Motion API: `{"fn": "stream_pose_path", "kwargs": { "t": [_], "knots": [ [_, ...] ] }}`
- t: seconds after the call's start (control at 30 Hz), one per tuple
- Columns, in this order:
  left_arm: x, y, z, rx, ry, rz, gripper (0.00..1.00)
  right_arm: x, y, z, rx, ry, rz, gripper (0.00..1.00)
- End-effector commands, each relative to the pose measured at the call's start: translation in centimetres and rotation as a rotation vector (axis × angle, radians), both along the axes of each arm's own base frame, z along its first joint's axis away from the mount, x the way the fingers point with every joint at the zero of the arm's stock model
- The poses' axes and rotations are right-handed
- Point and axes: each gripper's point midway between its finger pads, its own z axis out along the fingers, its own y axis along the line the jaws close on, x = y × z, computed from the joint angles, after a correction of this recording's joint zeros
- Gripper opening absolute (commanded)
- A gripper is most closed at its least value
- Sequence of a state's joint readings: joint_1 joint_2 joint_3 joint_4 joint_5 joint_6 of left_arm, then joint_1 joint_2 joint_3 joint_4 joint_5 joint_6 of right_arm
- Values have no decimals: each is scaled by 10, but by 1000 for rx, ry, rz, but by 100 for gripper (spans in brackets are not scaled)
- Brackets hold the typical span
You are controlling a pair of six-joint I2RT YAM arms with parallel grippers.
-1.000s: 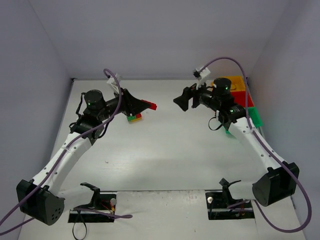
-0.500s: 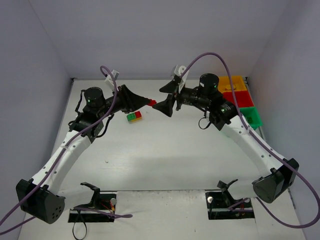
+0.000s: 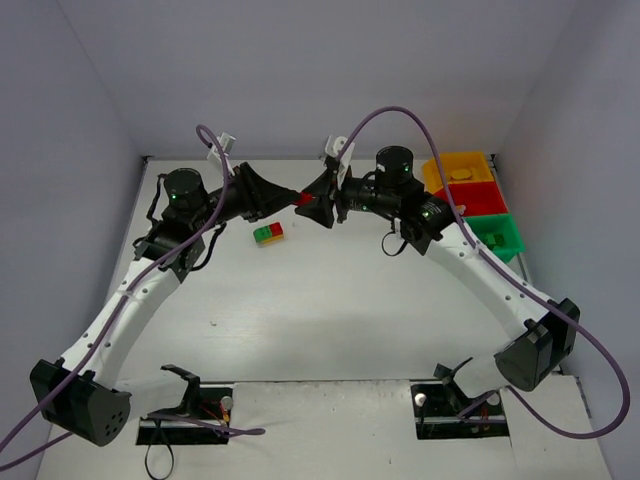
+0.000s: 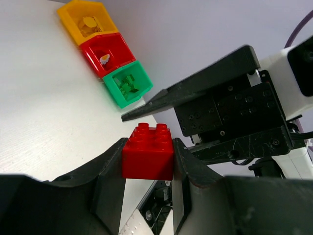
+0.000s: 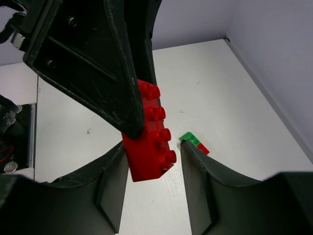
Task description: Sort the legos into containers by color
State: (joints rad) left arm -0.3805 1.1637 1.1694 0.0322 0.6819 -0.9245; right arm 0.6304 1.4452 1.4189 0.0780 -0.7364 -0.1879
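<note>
1. Red brick (image 3: 300,199): in mid-air above the far middle of the table (image 3: 330,300), clamped between the fingers of the left gripper (image 4: 148,147).
2. Right gripper (image 5: 151,147): its fingers bracket the same brick. One finger is against it and a slit shows at the other, so a firm grip cannot be told.
3. Green-and-red brick pair (image 3: 268,234): lying on the table near the grippers.
4. Yellow bin (image 4: 71,24), red bin (image 4: 93,61), green bin (image 4: 113,94): a touching row at the far right, with small pieces inside each.
</note>
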Motion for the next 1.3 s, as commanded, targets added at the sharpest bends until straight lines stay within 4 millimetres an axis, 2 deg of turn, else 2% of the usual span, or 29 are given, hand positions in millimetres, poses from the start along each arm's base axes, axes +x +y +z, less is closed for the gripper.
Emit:
{"fn": "stream_pose_path", "kwargs": {
  "t": [0.0, 0.07, 0.1, 0.17, 0.2, 0.27, 0.3, 0.33, 0.37, 0.4, 0.47, 0.5, 0.57, 0.6, 0.67, 0.7, 0.73, 0.77, 0.87, 0.9, 0.93, 1.0, 1.03, 1.1, 1.13, 1.27],
  "knots": [
    [-8, -3, 26, -32, -44, -37, 0, 3, 4, 47, 77, -135, -6, 40],
    [-8, -4, 22, -30, -24, -40, 0, 3, 4, 51, 80, -144, -6, 32],
    [-8, -4, 21, -31, -19, -43, 0, 3, 4, 51, 81, -147, -7, 21],
    [-8, -5, 19, -29, -7, -50, 0, 3, 4, 49, 76, -143, -7, 12],
    [-8, -5, 18, -28, -3, -52, 0, 3, 3, 48, 73, -141, -10, 3],
    [-7, -4, 15, -19, 11, -41, 3, 3, 2, 43, 63, -132, -17, 0],
    [-5, -4, 15, -16, 5, -32, 10, 3, 0, 39, 54, -126, -24, 0],
    [-5, -2, 6, 5, 40, -20, 25, 5, -2, 37, 48, -128, -43, 0],
    [-3, 0, 4, 17, 35, -6, 35, 7, -5, 28, 32, -115, -58, 0],
    [-2, 2, -2, 37, 50, 6, 52, 11, -9, 23, 17, -112, -91, 0],
    [3, 7, -8, 86, 36, 40, 64, 20, -18, 8, -13, -90, -143, 0],
    [9, 14, -8, 109, 29, 95, 68, 24, -25, -8, -38, -60, -170, 0],
    [13, 26, -19, 181, 34, 154, 72, 39, -39, -27, -70, -13, -259, 0],
    [17, 38, -25, 223, 47, 225, 73, 51, -56, -43, -88, 26, -313, 0],
    [22, 54, -29, 284, 25, 299, 74, 68, -80, -57, -92, 87, -422, 0],
    [20, 62, -33, 315, 28, 331, 74, 82, -103, -67, -101, 117, -505, 0],
    [25, 75, -38, 364, 12, 393, 74, 92, -118, -72, -105, 132, -583, 0],
    [25, 87, -42, 400, 12, 444, 74, 109, -148, -80, -115, 154, -724, 0],
    [21, 98, -56, 478, 3, 461, 74, 134, -205, -94, -111, 225, -983, 0],
    [17, 101, -62, 498, 10, 458, 74, 142, -223, -105, -107, 272, -1048, 0],
    [15, 102, -66, 524, 4, 449, 74, 152, -258, -109, -84, 309, -1153, 0],
    [8, 105, -79, 561, 17, 430, 74, 159, -294, -128, -50, 402, -1288, 0],
    [7, 107, -84, 579, 19, 424, 74, 162, -321, -133, -33, 428, -1365, 0],
    [0, 109, -95, 607, 30, 406, 74, 166, -344, -148, -21, 479, -1444, 1],
    [-2, 110, -98, 611, 34, 404, 74, 168, -365, -151, -17, 483, -1504, 3],
    [-9, 114, -108, 627, 46, 402, 74, 182, -398, -173, -27, 530, -1606, 4]
  ]
}}
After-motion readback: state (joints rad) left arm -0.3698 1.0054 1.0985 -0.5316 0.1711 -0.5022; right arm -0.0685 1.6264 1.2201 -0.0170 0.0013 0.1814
